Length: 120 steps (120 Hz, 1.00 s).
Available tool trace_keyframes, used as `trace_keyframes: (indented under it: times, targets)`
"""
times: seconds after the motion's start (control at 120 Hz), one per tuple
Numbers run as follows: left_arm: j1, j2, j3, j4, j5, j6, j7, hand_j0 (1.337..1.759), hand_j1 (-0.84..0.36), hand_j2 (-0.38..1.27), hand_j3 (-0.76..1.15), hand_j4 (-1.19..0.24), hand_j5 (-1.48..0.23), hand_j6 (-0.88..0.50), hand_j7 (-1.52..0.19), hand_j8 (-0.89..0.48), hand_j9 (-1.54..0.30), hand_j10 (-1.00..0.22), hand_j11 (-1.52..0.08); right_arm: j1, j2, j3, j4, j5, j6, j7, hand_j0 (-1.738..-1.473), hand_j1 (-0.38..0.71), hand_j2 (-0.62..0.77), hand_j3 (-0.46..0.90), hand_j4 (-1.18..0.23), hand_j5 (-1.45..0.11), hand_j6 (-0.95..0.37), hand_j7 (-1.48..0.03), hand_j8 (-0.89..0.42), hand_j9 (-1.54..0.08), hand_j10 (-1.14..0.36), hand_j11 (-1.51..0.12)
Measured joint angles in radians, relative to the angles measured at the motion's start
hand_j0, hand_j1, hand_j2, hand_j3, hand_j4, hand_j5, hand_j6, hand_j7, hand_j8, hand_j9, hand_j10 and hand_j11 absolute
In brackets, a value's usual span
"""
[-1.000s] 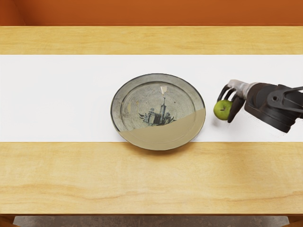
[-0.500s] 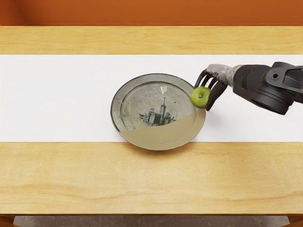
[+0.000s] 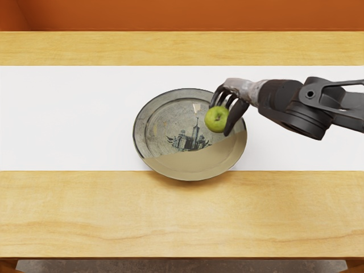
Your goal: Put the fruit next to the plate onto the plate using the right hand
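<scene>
A small green apple [image 3: 216,119] is held in my right hand [image 3: 226,108], whose dark fingers curl around it from behind and the right. The hand and apple hover over the right part of the shiny round metal plate [image 3: 165,165], which lies on the white table runner. My right arm [image 3: 307,105] reaches in from the picture's right edge. The left arm does not show.
The white runner [image 3: 68,119] crosses the wooden table [image 3: 170,216] from left to right. An orange wall stands behind the table's far edge.
My right hand has lifted the apple from the runner right of the plate and carried it leftward, so it now hangs over the plate's right side.
</scene>
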Motion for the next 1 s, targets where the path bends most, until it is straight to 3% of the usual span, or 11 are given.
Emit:
trace_keyframes:
  times: [0.3, 0.683, 0.833, 1.0]
  targets:
    - [0.000, 0.000, 0.000, 0.000, 0.000, 0.000, 0.000, 1.658, 0.35, 0.00, 0.00, 0.00, 0.00, 0.00, 0.00, 0.00, 0.00, 0.00, 0.00, -0.085, 0.006, 0.011, -0.017, -0.004, 0.000, 0.090, -1.658, 0.26, 0.46, 0.00, -0.55, -1.06, -0.39, -1.01, -0.40, -1.06, -0.75, -1.07]
    - [0.000, 0.000, 0.000, 0.000, 0.000, 0.000, 0.000, 1.658, 0.35, 0.00, 0.00, 0.00, 0.00, 0.00, 0.00, 0.00, 0.00, 0.00, 0.00, -0.142, 0.009, 0.012, -0.036, -0.025, 0.000, 0.106, -1.658, 0.26, 0.46, 0.00, -0.54, -1.06, -0.39, -1.01, -0.39, -1.07, -0.74, -1.08]
    - [0.000, 0.000, 0.000, 0.000, 0.000, 0.000, 0.000, 1.658, 0.35, 0.00, 0.00, 0.00, 0.00, 0.00, 0.00, 0.00, 0.00, 0.00, 0.00, -0.147, 0.052, 0.035, -0.070, -0.024, -0.005, 0.102, -1.658, -0.02, 0.23, 0.00, -0.29, -0.55, -0.21, -0.52, -0.22, -0.55, -0.38, -0.55]
    - [0.000, 0.000, 0.000, 0.000, 0.000, 0.000, 0.000, 1.658, 0.35, 0.00, 0.00, 0.00, 0.00, 0.00, 0.00, 0.00, 0.00, 0.00, 0.00, -0.149, 0.000, 0.123, -0.055, -0.017, 0.144, 0.097, -1.658, -0.19, 0.10, 0.00, -0.14, -0.26, -0.11, -0.25, -0.11, -0.26, -0.18, -0.26]
